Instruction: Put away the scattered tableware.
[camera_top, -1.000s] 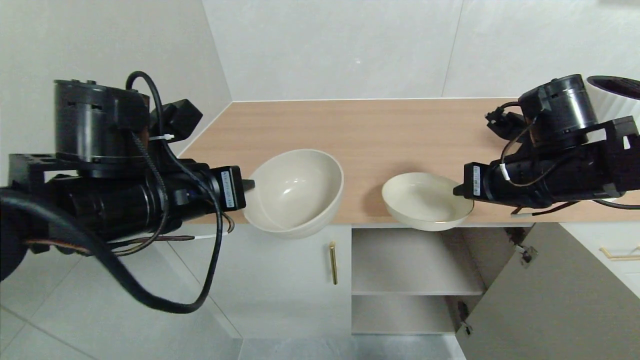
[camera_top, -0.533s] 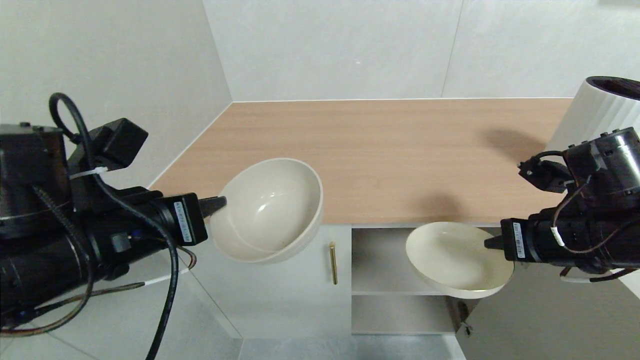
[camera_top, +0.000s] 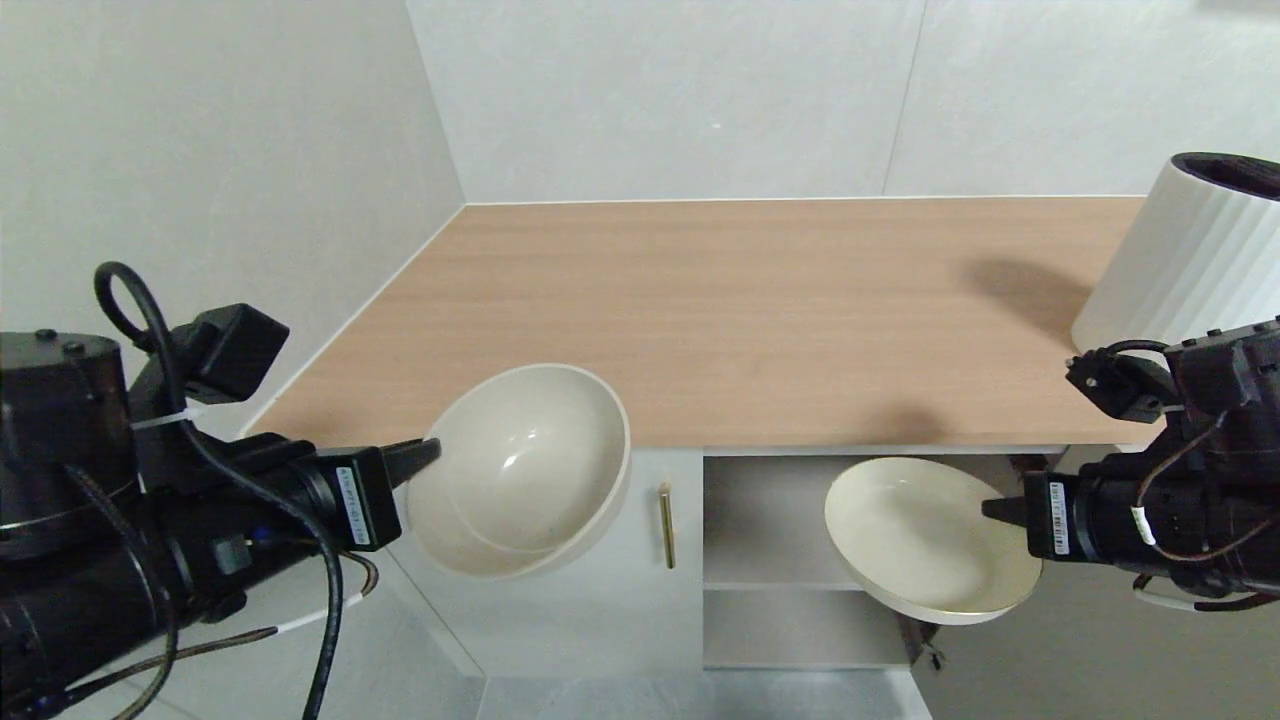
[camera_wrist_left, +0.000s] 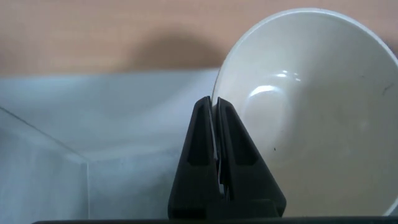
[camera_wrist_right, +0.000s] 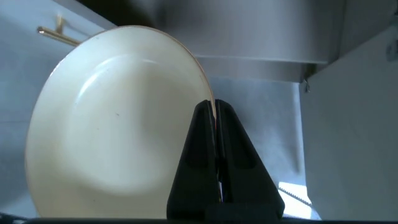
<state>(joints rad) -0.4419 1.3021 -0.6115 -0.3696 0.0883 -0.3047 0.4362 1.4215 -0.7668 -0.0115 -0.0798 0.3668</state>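
A deep cream bowl (camera_top: 520, 470) hangs in the air just off the counter's front edge, left of the open cabinet. My left gripper (camera_top: 425, 455) is shut on its rim; the left wrist view has the fingers (camera_wrist_left: 205, 127) pinching that rim of the bowl (camera_wrist_left: 311, 106). A shallower cream dish (camera_top: 930, 540) hangs in front of the open cabinet (camera_top: 800, 560), level with its upper compartment. My right gripper (camera_top: 1000, 510) is shut on its rim, and in the right wrist view the fingers (camera_wrist_right: 205, 134) clamp the edge of the dish (camera_wrist_right: 118, 118).
The wooden countertop (camera_top: 740, 310) is bare apart from a tall white ribbed vase (camera_top: 1190, 255) at the far right. The closed left cabinet door carries a gold handle (camera_top: 666, 525). The open cabinet has a shelf (camera_top: 770, 585) across its middle. Walls close the left and back.
Both arms have pulled back from the counter and come down with their dishes. The deep bowl went down and left; the shallow dish left the counter edge and now hangs before the open cabinet.
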